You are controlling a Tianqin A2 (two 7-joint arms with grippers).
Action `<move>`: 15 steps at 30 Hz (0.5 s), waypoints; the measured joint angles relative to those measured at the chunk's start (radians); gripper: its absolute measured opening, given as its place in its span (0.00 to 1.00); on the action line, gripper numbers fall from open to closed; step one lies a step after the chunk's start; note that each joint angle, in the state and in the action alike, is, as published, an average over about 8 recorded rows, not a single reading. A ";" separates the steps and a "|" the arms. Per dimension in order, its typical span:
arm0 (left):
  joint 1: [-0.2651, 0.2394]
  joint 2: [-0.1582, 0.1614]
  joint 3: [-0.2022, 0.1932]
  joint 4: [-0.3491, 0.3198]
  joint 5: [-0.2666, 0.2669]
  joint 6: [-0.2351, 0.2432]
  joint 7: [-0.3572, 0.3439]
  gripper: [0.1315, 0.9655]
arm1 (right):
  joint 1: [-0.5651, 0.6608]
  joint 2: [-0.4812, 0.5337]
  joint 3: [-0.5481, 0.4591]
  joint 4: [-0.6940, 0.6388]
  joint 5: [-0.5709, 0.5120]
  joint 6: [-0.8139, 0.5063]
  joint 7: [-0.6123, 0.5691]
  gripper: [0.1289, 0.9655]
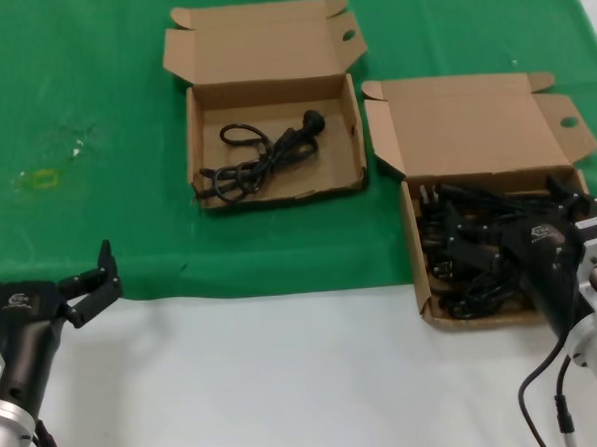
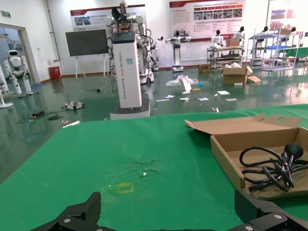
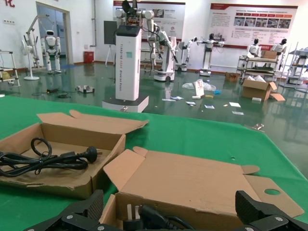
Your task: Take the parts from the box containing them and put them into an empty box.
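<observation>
The box of parts (image 1: 417, 262) lies open at the right, holding a tangled pile of black power cords (image 1: 471, 274). My right gripper (image 1: 511, 219) hovers over that pile, open, with nothing between its fingers; its wrist view shows a plug (image 3: 144, 217) just below the gripper (image 3: 167, 208) and the lid flap (image 3: 192, 175) beyond. The other box (image 1: 354, 130), farther back and to the left, holds one coiled cord (image 1: 260, 157); it also shows in the right wrist view (image 3: 103, 173). My left gripper (image 1: 45, 259) waits open and empty at the near left.
A green cloth (image 1: 91, 84) covers the far table; bare white table (image 1: 287, 384) lies in front. A yellow mark (image 1: 38, 179) sits on the cloth at the left, also in the left wrist view (image 2: 124, 187). The far box's wall (image 2: 226, 159) and cord (image 2: 274, 166) show there too.
</observation>
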 joint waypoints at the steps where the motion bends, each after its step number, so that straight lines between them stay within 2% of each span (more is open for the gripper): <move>1: 0.000 0.000 0.000 0.000 0.000 0.000 0.000 1.00 | 0.000 0.000 0.000 0.000 0.000 0.000 0.000 1.00; 15: 0.000 0.000 0.000 0.000 0.000 0.000 0.000 1.00 | 0.000 0.000 0.000 0.000 0.000 0.000 0.000 1.00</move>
